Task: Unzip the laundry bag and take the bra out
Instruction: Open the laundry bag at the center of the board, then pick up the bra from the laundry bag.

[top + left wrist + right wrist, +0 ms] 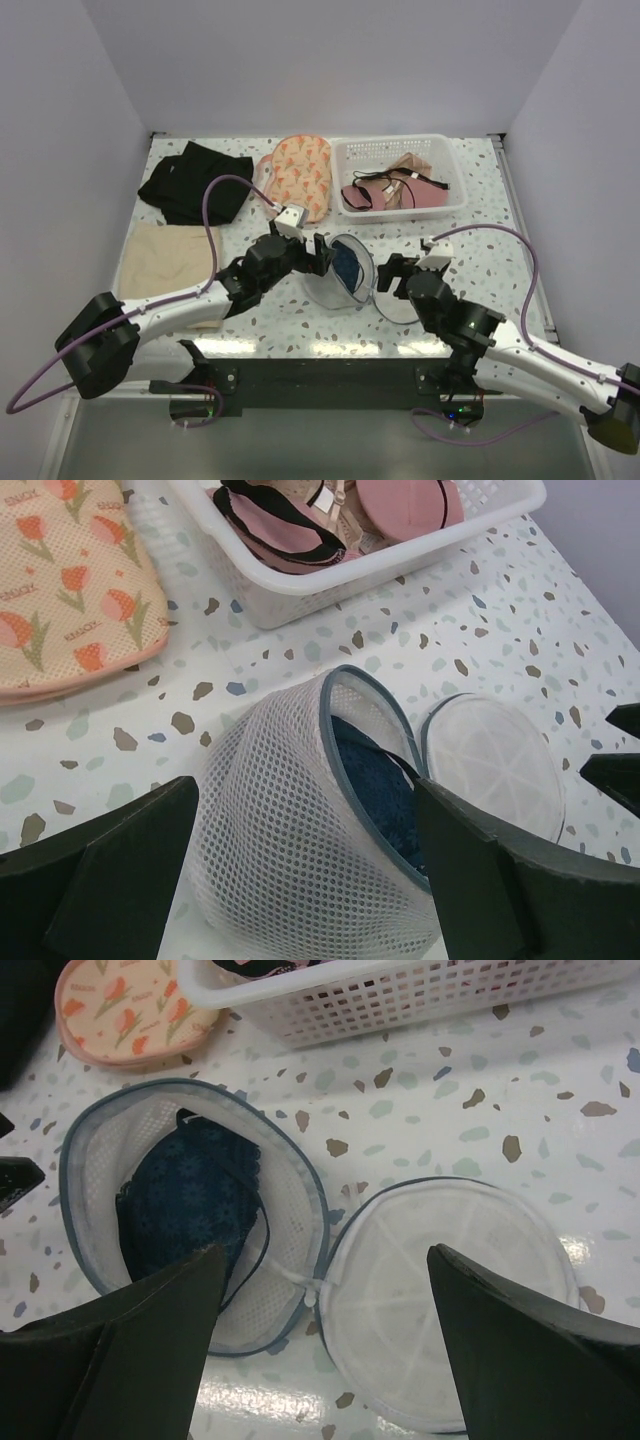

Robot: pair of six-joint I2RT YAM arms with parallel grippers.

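Observation:
The round white mesh laundry bag (335, 290) lies unzipped, open like a clamshell at the table's middle. Its lid (402, 303) lies flat to the right. A dark blue bra (348, 265) sits inside the cup. My left gripper (318, 255) is open, with the mesh cup (290, 830) between its fingers (100, 880); the bra (375, 790) shows just inside the rim. My right gripper (392, 272) is open and empty above the hinge, to the right of the bra (190, 1210).
A white basket (390, 139) holding pink and beige bras stands at the back right. A tulip-patterned pouch (300, 170) lies left of it. A black garment (195, 180) and a beige one (165, 265) lie on the left. Walls close in the table.

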